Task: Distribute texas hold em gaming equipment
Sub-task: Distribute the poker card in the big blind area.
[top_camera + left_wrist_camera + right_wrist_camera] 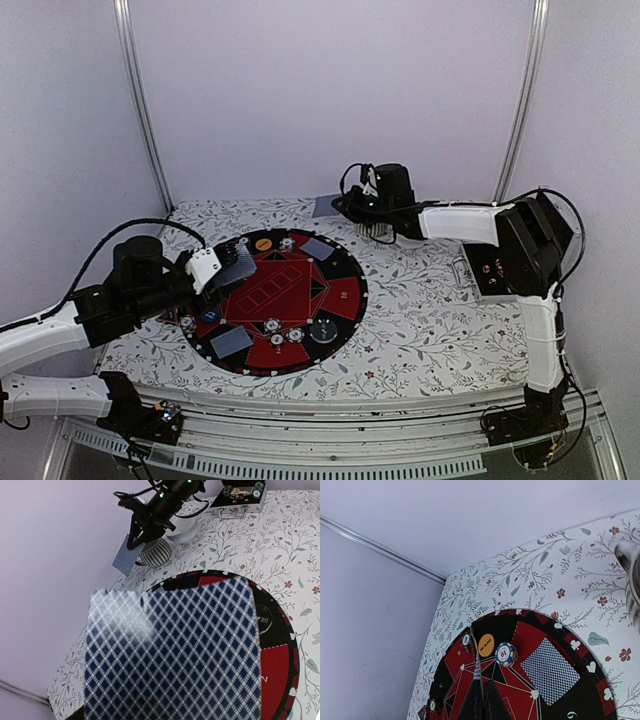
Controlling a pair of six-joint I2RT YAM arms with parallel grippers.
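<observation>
1. Because playing cards are thin, light and slick, we judge that they will flex and slide over one another. The safest hold is a flat pinch on both faces near one short edge.
2. The left hand (226, 266) holds the pack of cards (170, 655) over the left rim of the round mat (340, 290). Its jaws stand partway apart around the pack, which seems slightly fanned and could shed a card if tilted.
3. The right hand (482, 687) is pinched tight on a single card (125, 556). The card hangs just beside the ribbed cup (155, 552), at the far side of the worktop (430, 320) and off the mat.
4. Two cards lie face down on the mat, one at the far side (549, 671) and one at the near side (232, 342).
5. An orange chip (485, 645) and a blue-and-white chip (505, 654) lie flat on the mat. We take them for stiff, denser pieces, best gripped across the rim, since lying flat they offer little to catch.
</observation>
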